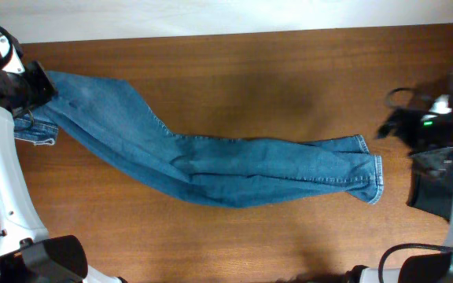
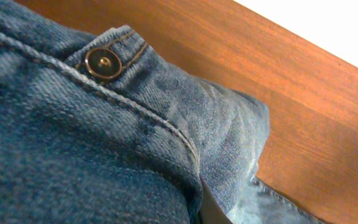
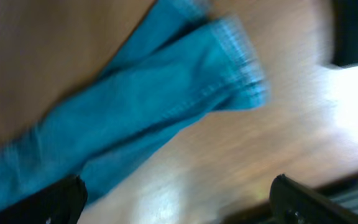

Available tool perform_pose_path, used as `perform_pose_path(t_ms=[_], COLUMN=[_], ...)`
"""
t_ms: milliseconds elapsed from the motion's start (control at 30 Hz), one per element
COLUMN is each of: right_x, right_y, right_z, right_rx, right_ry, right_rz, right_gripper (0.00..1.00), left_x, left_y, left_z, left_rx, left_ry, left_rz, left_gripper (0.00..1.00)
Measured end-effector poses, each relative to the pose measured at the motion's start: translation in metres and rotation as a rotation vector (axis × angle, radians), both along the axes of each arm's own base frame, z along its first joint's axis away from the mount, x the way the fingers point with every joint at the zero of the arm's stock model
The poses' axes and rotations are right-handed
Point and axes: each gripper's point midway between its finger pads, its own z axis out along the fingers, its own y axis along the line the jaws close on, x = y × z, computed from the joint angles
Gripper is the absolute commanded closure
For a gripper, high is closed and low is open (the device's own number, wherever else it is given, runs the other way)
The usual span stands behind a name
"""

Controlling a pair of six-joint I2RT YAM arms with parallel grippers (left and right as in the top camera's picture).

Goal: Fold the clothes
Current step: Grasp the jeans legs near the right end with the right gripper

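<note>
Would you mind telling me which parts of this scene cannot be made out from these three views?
Overhead: the left tool covers the waistband end of the jeans; the grip itself is hidden.
Left wrist: denim fills much of the frame, hiding the tool's fingertips; the button and stitching are sharp.
Right wrist: motion blur smears the leg hems; the bottom edge cuts off most of the open right tool.

blue jeans [image 1: 211,161], stretched lengthwise, legs together

no text readable; the button [image 2: 104,63] on the jeans [image 2: 73,155] seems unmarked.
</note>
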Motion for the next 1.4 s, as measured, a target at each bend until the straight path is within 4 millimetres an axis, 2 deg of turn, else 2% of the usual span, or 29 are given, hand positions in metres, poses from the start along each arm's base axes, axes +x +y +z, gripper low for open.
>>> perform_pose_path(t_ms=[67, 100, 167, 233, 300, 433, 467, 567, 833, 1000, 1200, 1267, 1333, 1367, 1400], right_x=[0.007, 0.006, 0.000, -0.001, -0.001, 0.011, 0.016, 0.026, 0.036, 0.031, 0.034, 0.037, 0.041, 0.045, 0.045], right_y=[0.036, 0.047, 0.070, 0.079, 0.081, 0.081, 0.080, 0.080, 0.077, 0.068, 0.062, 0.058, 0.045, 0.023, 0.016], right_z=[-0.032, -0.044, -0.076, -0.096, -0.104, -0.111, -0.113, -0.120, -0.169, -0.203, -0.209, -0.209, -0.209, -0.208, -0.208], right_rx=[0.049, 0.064, 0.097, 0.106, 0.107, 0.101, 0.096, 0.089, 0.097, 0.056, 0.041, 0.048, 0.059, 0.055, 0.056], right_ry=[0.013, 0.028, 0.064, 0.069, 0.065, 0.012, -0.009, -0.053, 0.019, 0.114, 0.119, 0.109, 0.085, 0.066, 0.061], right_rz=[0.114, 0.144, 0.193, 0.207, 0.205, 0.207, 0.209, 0.212, 0.207, 0.200, 0.187, 0.172, 0.128, 0.066, 0.044], right_gripper=[0.01, 0.00, 0.09, 0.16, 0.25, 0.61, 0.77, 0.96, 0.96, 0.96, 0.96, 0.96, 0.96, 0.96, 0.96], left_x=[0.000, 0.000, -0.001, -0.002, -0.002, -0.002, -0.002, -0.002, -0.002, -0.002, -0.004, -0.002, 0.001, 0.006, 0.009], left_y=[0.001, 0.002, 0.003, 0.003, 0.003, 0.003, 0.003, 0.003, 0.003, 0.009, 0.014, 0.018, 0.023, 0.025, 0.026], left_z=[0.000, 0.000, 0.000, -0.001, -0.002, -0.002, -0.003, -0.004, -0.010, -0.015, -0.018, -0.028, -0.047, -0.067, -0.079], left_rx=[0.005, 0.008, 0.012, 0.012, 0.012, 0.011, 0.011, 0.010, 0.007, 0.027, 0.049, 0.059, 0.060, 0.050, 0.044], left_ry=[0.002, 0.003, 0.005, 0.011, 0.013, 0.016, 0.018, 0.021, 0.039, 0.061, 0.079, 0.107, 0.160, 0.209, 0.235], left_rz=[0.004, 0.006, 0.009, 0.010, 0.010, 0.010, 0.010, 0.010, 0.012, 0.028, 0.045, 0.055, 0.062, 0.061, 0.061], left_gripper=[0.95, 0.95, 0.95, 0.95, 0.95, 0.94, 0.94, 0.94, 0.94, 0.94, 0.94, 0.94, 0.93, 0.93, 0.89])
